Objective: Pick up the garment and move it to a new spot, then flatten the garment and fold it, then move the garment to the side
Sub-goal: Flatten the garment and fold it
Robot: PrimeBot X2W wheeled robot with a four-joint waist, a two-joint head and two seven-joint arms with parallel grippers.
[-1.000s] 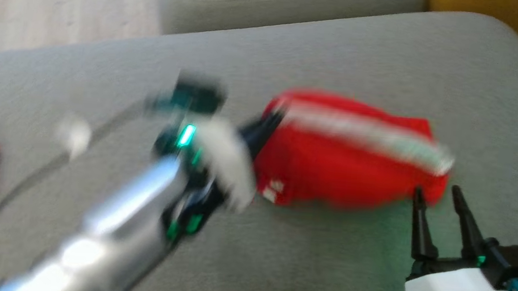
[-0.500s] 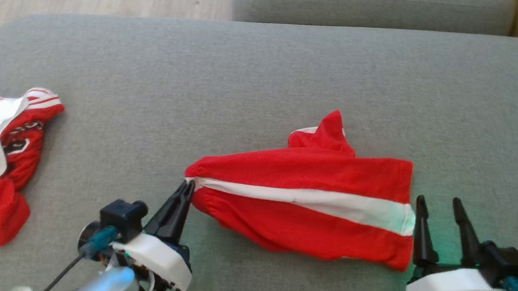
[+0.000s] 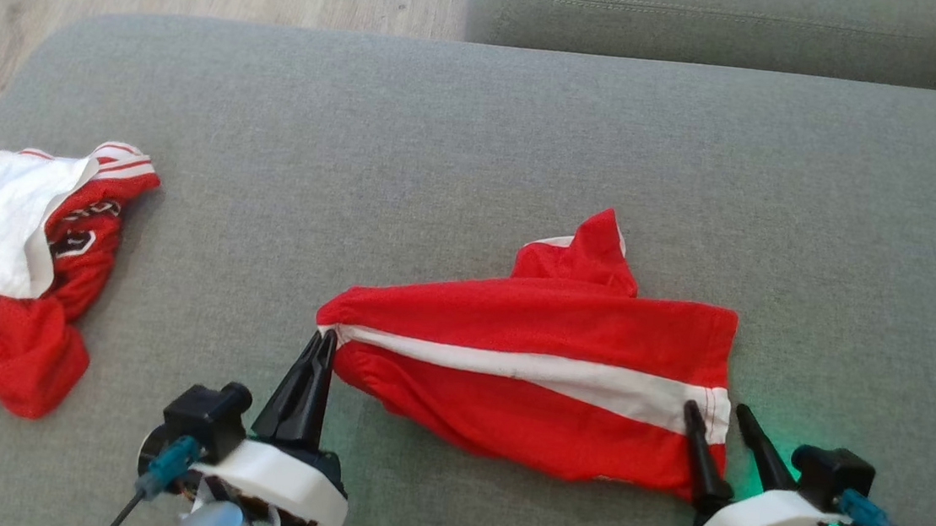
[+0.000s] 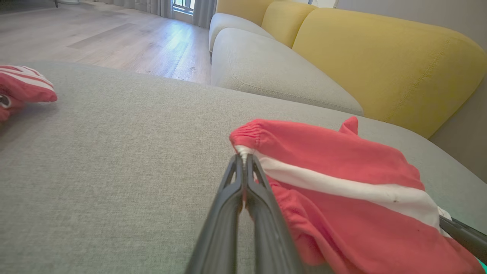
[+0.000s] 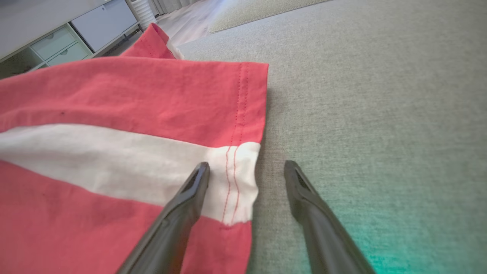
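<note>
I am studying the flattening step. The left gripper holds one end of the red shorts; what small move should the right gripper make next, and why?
Probably the right gripper should close on the hem at the white stripe. Its jaws stand open astride that edge, one finger over cloth, one over the cushion, while the left gripper pinches the red shorts' opposite end.

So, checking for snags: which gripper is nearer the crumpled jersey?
Left. The left gripper, shut on the shorts, is right of the jersey; the right gripper is open at the shorts' far hem.
</note>
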